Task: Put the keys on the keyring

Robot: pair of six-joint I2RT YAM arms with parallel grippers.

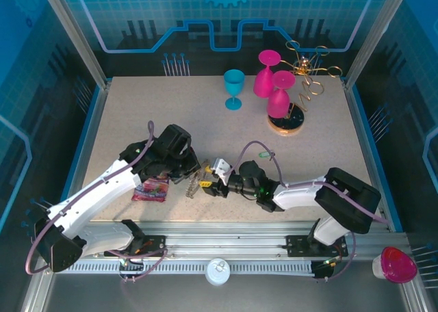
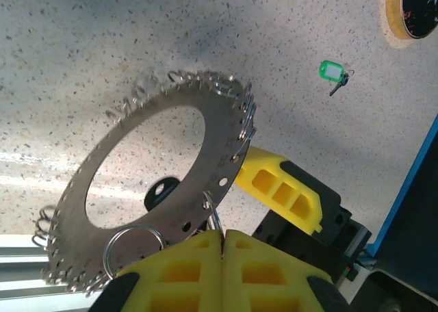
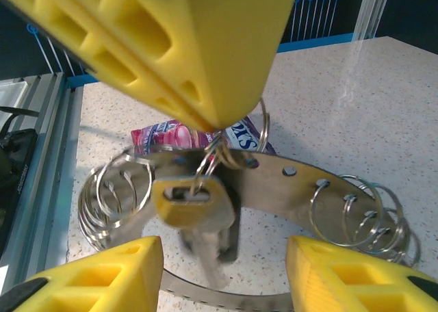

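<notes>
Keyring (image 2: 224,131) pinched in left gripper (image 2: 222,235); right gripper (image 3: 226,278) gapes empty under blurred key (image 3: 195,206), seemingly hung; green key (image 2: 330,71) lies apart.

Bright even light, soft shadows and pale glare streaks on the table (image 2: 68,52), near fingers (image 3: 205,45) blurred.

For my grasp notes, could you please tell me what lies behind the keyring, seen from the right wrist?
A pink packet lies on the table behind the keyring. The ring, a hanging key and the left gripper cover most of it.
</notes>
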